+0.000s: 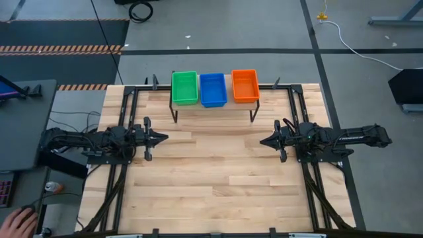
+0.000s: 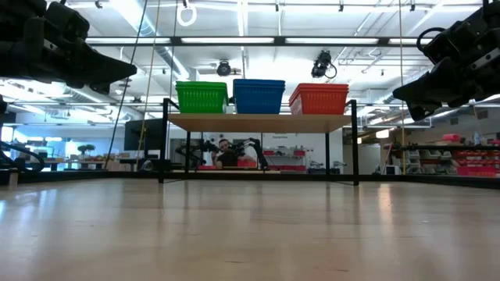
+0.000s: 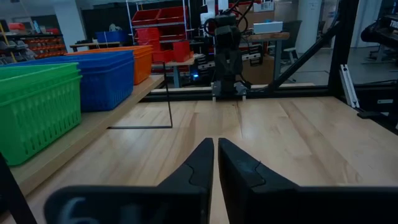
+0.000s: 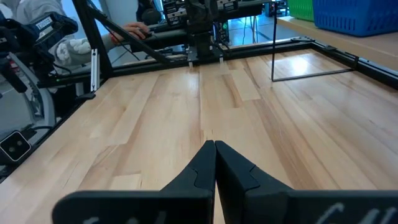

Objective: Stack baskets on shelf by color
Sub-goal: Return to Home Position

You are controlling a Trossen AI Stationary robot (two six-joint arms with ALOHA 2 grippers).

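Note:
Three basket stacks stand side by side on the shelf at the table's far edge: green on the left, blue in the middle, orange on the right. The low view shows them resting by their bottoms on the plank top. How many baskets each stack holds cannot be told. My left gripper is shut and hovers over the table's left side, pointing right. My right gripper is shut and hovers over the right side, pointing left. Both are well short of the shelf and hold nothing.
The slatted wooden tabletop lies bare between the two grippers and toward the near edge. Black frame rails run along the table's left and right sides. A person's hand shows off the table at the lower left.

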